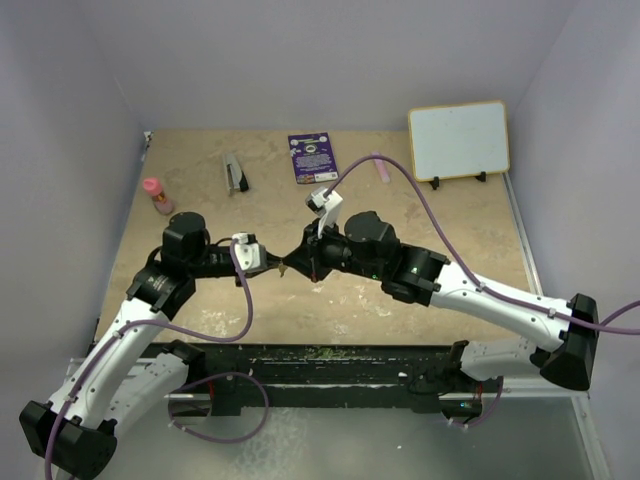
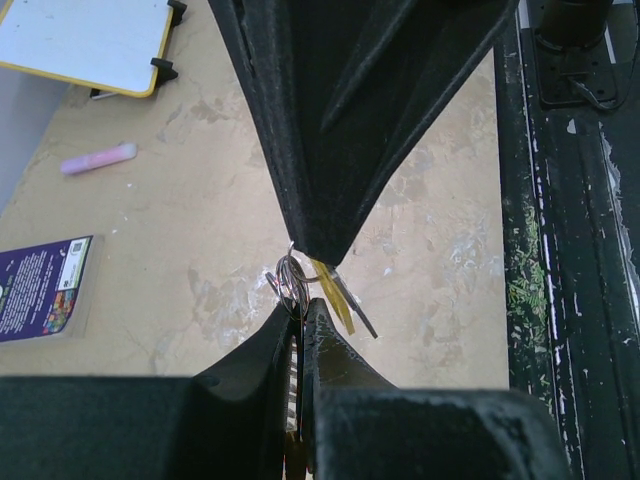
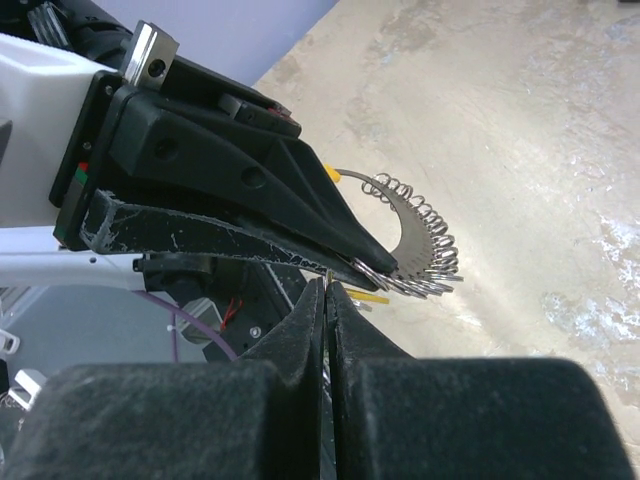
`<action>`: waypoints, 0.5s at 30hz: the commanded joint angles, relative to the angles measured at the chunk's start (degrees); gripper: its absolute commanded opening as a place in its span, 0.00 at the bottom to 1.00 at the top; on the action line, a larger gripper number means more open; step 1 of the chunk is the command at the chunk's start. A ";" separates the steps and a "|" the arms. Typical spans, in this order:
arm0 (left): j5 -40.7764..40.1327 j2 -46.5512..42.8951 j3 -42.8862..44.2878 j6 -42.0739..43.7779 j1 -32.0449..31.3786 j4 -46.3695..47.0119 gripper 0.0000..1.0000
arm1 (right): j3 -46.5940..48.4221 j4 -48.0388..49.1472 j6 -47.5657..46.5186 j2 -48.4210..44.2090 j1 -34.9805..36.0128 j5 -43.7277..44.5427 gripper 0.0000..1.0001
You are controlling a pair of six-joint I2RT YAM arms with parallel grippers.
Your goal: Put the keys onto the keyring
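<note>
L end effector [image 2: 300,312]: narrow, pinched on ring [image 3: 420,235]. Held it up off the worktop, prob. so the loop stayed put for the other arm.
R end effector [image 3: 328,292]: narrow too, nipped on key [image 2: 335,290] near its yellow head, blade poking free. Looked like a grip for steering the key onto the ring.
Tips: met nose to nose, nearly touching. Fine threading needs both sides steady & close.
Ring: mid-air betw. the tips, over worktop centre, coils fanned out past L tip.
Key: just beside ring, maybe touching. Couldn't tell if threaded yet.
Yellow bit behind L tip: poss. another key, unclear.
Worktop [image 1: 450,220]: card [image 1: 312,158] & whiteboard [image 1: 458,140] at far edge, well apart from the work.
</note>
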 commanded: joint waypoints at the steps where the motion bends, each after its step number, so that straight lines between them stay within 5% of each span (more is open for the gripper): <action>1: 0.56 -0.88 2.43 0.09 0.13 0.85 0.04 | 3.49 0.77 0.41 0.00 0.15 2.22 0.00; 15: -0.63 -0.87 3.40 1.28 0.08 0.18 0.04 | 4.46 -1.12 2.20 1.42 0.16 3.49 0.00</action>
